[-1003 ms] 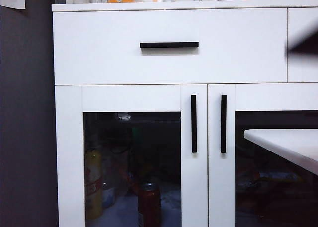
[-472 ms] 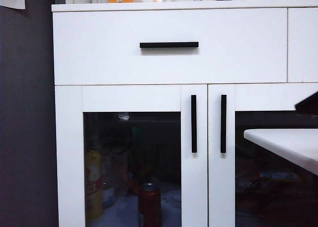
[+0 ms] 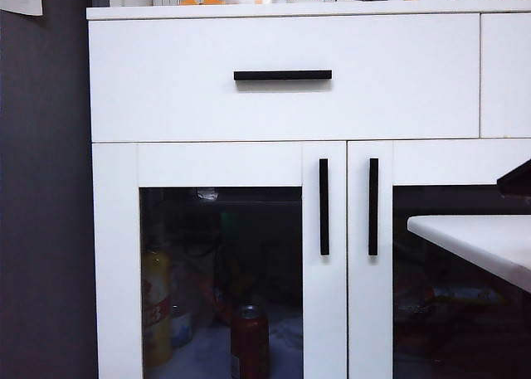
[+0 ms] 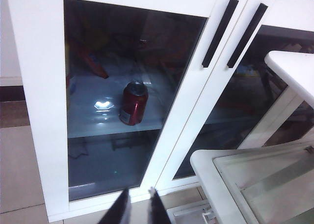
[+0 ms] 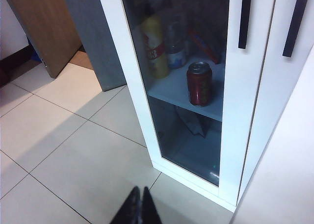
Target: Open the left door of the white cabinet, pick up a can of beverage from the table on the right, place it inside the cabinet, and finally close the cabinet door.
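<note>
Grey wall (image 3: 46, 188) stands at the far left, next to the white cabinet (image 3: 282, 105). Its left door (image 3: 220, 163) is closed, and behind the glass the can of beverage (image 3: 249, 342) stands upright on the shelf, right of a yellow bottle (image 3: 155, 304). The table (image 3: 477, 238) comes in from the right. The left gripper (image 4: 137, 208) hangs low before the door, jaws slightly apart and holding nothing. The right gripper (image 5: 139, 205) hangs above the floor tiles (image 5: 73, 150), jaws fully closed and holding nothing
</note>
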Controlling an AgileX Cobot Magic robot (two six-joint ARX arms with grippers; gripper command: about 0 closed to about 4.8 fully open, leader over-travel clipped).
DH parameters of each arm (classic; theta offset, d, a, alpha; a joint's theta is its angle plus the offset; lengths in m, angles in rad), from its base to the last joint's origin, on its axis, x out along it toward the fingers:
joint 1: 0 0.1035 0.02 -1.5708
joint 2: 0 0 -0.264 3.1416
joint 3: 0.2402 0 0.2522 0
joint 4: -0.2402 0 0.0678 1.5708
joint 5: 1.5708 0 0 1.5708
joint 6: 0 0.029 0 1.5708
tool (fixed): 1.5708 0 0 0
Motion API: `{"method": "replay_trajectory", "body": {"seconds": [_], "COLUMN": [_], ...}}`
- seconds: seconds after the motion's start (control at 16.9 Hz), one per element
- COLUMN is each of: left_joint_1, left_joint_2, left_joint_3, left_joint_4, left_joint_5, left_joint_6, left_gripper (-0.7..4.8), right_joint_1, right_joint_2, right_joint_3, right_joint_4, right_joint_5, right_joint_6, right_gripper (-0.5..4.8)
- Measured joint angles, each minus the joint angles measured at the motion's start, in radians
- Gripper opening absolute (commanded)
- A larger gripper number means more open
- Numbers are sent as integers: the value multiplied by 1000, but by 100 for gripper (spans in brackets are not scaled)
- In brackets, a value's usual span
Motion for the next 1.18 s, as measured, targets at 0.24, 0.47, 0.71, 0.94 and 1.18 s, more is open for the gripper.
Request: {"method": "replay_trajectory", "body": {"seconds": [0.24,0.47,0.71,0.94,1.18], "left_joint_1": [70,319,427,456,463], "left_joint_2": [-103,-137,-137,-137,-137], "left_joint_3": [-3,-12,-60,-61,-61], "left_joint_4": [-18,-8,9,6,6], "left_joint_5": [49,120,111,109,108], "left_joint_6": [0,0,0,0,0], "left_gripper": [54,54,54,54,54], "right_joint_1": [-83,-409,-615,-684,-684], "right_joint_2": [-72,-80,-80,-80,-80], "right_joint_3": [0,0,0,0,0], "right_joint_4": [-2,31,32,32,31], "right_joint_5": [-37,-67,-68,-69,-69], "right_joint_6": [0,1,1,0,0], "right_gripper": [0,0,0,0,0]}}
